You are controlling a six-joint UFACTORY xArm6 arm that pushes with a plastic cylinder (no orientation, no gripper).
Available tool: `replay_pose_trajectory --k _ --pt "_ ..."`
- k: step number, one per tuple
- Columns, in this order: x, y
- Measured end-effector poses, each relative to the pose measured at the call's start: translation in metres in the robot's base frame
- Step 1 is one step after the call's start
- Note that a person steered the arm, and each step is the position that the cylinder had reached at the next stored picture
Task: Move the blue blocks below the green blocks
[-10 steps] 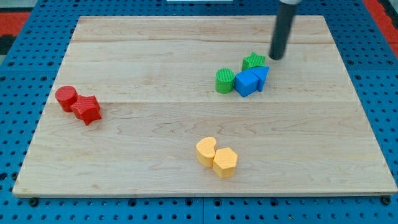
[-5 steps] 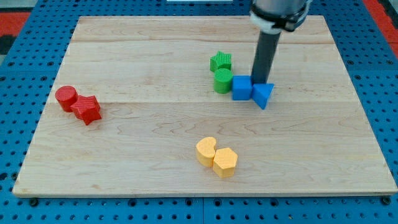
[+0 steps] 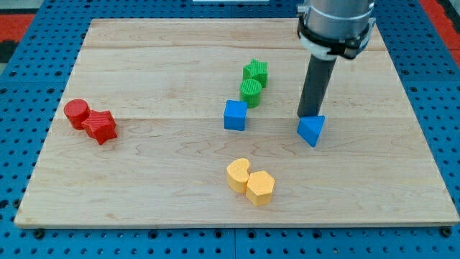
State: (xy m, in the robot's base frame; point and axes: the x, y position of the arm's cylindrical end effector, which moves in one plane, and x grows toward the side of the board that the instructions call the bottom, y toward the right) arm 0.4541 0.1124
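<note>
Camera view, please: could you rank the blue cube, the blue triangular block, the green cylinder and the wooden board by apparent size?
1. wooden board, by far the largest.
2. blue cube and blue triangular block: they look alike, so I won't separate them.
3. green cylinder, slightly smaller-looking, though it sits farther up the view, so unsure.

A light wooden board (image 3: pixel 144 165) lies flat, with long lines running across it. Around it is a blue base (image 3: pixel 438 86) full of little holes. Red shows at the top corners.
</note>
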Motion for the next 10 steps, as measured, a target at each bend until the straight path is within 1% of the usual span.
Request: replay_pose_trajectory --k 1,2,3,4,5,6,7,9,10 --pt "0.014 -0.002" --pt "0.003 0.068" --pt "0.038 0.082" --pt "0.067 0.022" --pt "0.059 -0.009" --pt "0.051 0.038" --pt "0.027 0.021" --pt "0.056 -0.087" --pt "0.054 -0.052"
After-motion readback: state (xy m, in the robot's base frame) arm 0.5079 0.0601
